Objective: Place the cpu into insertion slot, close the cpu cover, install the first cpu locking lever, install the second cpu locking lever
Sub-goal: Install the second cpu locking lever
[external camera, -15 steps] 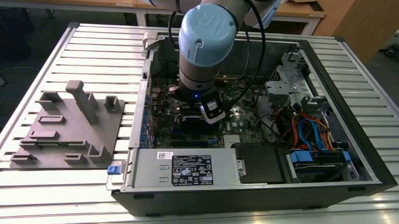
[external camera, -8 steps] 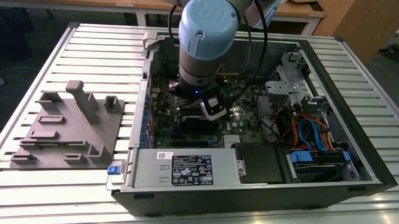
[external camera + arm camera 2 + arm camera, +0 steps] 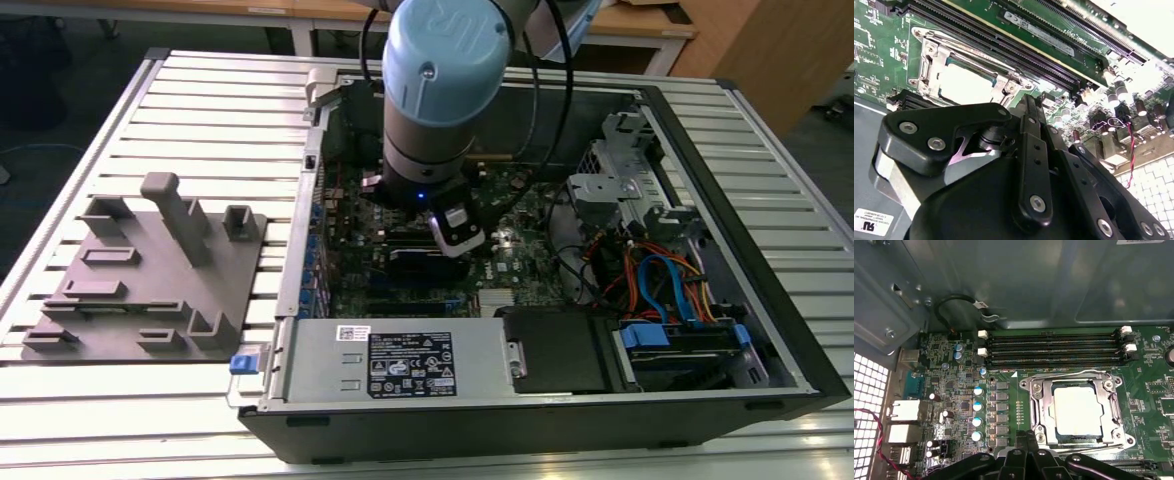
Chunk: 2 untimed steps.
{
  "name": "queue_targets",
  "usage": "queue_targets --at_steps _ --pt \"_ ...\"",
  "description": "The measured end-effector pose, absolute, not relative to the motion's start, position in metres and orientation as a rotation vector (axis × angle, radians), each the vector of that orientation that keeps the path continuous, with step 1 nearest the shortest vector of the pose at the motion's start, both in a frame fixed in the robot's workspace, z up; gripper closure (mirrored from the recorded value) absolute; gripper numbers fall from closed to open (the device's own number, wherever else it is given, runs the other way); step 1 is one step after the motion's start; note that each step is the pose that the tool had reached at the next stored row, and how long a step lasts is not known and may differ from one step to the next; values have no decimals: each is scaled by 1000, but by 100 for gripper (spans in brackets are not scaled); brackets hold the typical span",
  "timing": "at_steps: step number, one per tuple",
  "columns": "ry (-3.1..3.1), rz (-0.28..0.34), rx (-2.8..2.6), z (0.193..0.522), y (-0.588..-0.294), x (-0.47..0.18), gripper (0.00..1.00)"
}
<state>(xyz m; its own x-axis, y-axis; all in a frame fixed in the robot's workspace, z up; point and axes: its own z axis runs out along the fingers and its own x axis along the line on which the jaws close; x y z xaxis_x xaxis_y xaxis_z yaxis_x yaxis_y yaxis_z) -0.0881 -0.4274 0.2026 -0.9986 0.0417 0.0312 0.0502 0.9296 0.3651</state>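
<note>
First wrist view: claw [image 3: 1026, 437] at cpu cover [image 3: 1077, 409] edge, cpu [image 3: 1077, 409] seated.

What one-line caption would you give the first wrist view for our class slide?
Chip seated in the motherboard socket, metal cover closed over it, the gripper hovering at the socket's edge.

A pale slatted metal table [image 3: 160, 90] stands before wooden benches [image 3: 641, 30].
</note>
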Motion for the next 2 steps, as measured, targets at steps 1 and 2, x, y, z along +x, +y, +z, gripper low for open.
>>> queue_targets --at_steps 1,2 --pt "-3063 -580 -73 203 -427 -88 90" --pt "-3063 -580 -73 203 -427 -88 90"
